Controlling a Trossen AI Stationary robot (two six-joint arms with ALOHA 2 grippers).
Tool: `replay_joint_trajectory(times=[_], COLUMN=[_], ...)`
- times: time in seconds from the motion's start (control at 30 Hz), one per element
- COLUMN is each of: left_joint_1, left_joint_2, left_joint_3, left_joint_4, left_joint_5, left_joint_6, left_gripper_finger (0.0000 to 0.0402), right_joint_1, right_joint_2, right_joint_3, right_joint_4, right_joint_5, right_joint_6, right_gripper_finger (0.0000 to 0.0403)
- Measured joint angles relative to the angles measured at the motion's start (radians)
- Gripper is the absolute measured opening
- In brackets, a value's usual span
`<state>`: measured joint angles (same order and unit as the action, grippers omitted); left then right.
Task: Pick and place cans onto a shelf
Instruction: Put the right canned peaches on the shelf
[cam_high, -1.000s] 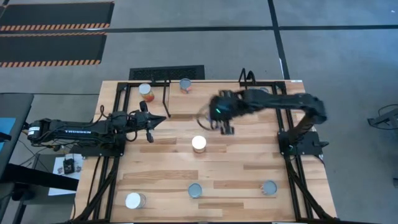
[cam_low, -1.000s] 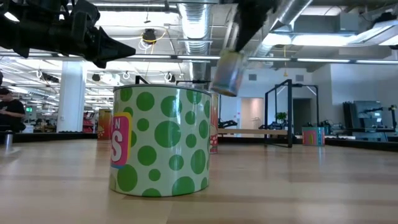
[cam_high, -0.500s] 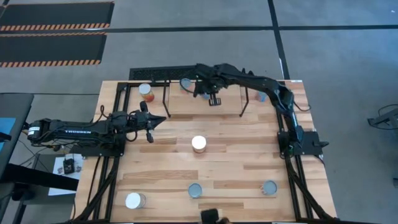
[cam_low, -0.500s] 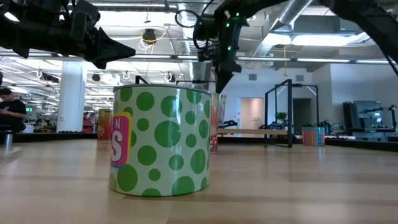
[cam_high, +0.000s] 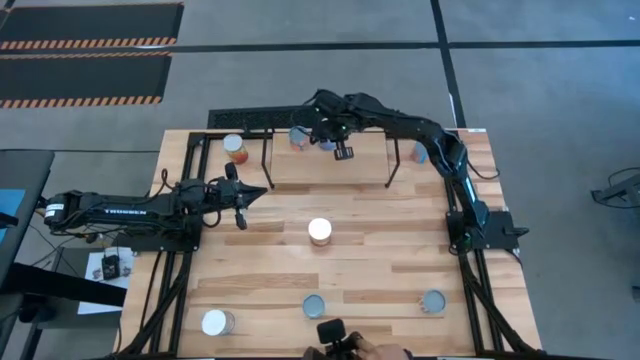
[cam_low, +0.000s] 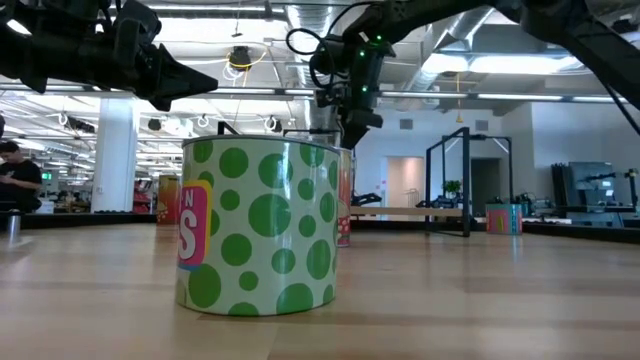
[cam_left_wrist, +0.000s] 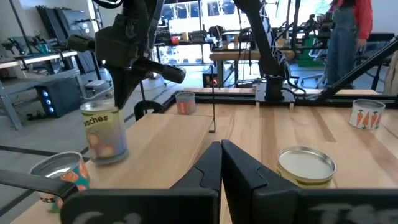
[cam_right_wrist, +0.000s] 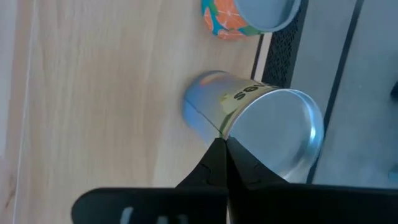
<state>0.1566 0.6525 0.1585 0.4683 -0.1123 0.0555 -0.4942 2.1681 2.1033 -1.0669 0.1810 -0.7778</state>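
Observation:
My right gripper (cam_high: 336, 148) reaches over the shelf (cam_high: 365, 165) at the table's far side. It is shut on a can (cam_right_wrist: 249, 121) with a silvery top and a pale label, also in the left wrist view (cam_left_wrist: 102, 134). An orange-sided can (cam_right_wrist: 239, 15) stands on the shelf just beyond it. Another can (cam_high: 237, 147) stands at the shelf's left end, and one (cam_high: 420, 153) at its right end. My left gripper (cam_high: 263, 188) waits shut over the table's left side. A can (cam_high: 320, 231) stands upright mid-table. My right gripper pinches the can's top rim (cam_right_wrist: 231, 129) between its two fingers, one finger over the labelled side and the other over the silvery top. The fingers slant down from the table's right. The can is about upright, its bottom at the shelf board; whether it rests there I cannot tell.
Three more cans (cam_high: 216, 322) (cam_high: 314, 305) (cam_high: 432, 300) stand along the near edge. A person's hand with a dark object (cam_high: 342, 345) shows at the near edge. Thin black rods (cam_high: 392, 170) stand at the shelf's ends. A black floor grate (cam_high: 265, 118) lies beyond the far edge.
My right gripper has carried the can from above the table's middle toward the far edge and down to the shelf, rolling as it went, and has nearly stopped beside the orange-sided can. A hand has come in at the near edge.

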Motion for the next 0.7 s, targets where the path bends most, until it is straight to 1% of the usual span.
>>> replay_joint_trajectory(times=[0.33,0.7], left_joint_1=[0.000,0.000], left_joint_2=[0.000,0.000], left_joint_3=[0.000,0.000], left_joint_4=[-0.004,-0.008], left_joint_5=[0.000,0.000], left_joint_6=[-0.012,-0.011], left_gripper_finger=[0.0000,0.0000], right_joint_1=[0.010,0.016], right_joint_2=[0.019,0.019], right_joint_3=[0.000,0.000], right_joint_4=[0.010,0.022], right_joint_5=[-0.012,0.005], right_joint_6=[-0.027,-0.043], right_gripper_finger=[0.0009,0.0042])
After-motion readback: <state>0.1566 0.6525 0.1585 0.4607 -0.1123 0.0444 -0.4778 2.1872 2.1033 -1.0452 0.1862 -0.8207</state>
